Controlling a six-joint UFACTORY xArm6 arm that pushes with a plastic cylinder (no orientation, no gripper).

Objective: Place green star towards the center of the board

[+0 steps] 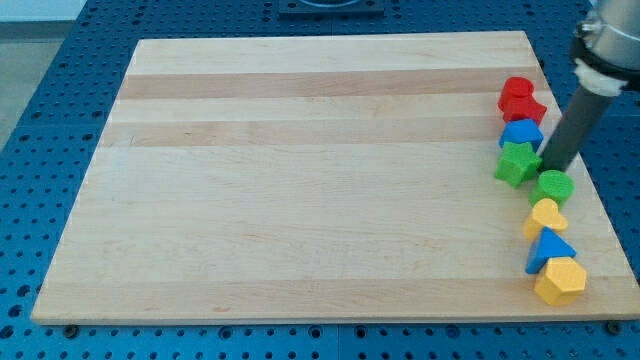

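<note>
Eight small blocks are seen lined up along the right side of the wooden board, in a rough column running from the upper right of the frame down to the lower right. At the top of the column a red round block is found, with a red star touching it just below. Beneath these a blue block is placed, its exact shape hard to make out. The green star lies directly under the blue block, touching it, well to the right of the board's middle and close to the right edge. Just below and to the right of the green star a green round block is set. Further down, a yellow block of rounded, heart-like shape is seen, then a blue triangle, and last a yellow six-sided block near the lower right corner.

The dark rod is seen coming down from the upper right corner of the frame, slanting toward the lower left. My tip is placed just to the right of the green star, between it and the green round block, and appears to be touching or almost touching the star's right side. No pincer is carried by the arm, so no open or closed state can be told. The rest of the board is surrounded by a blue perforated table.
</note>
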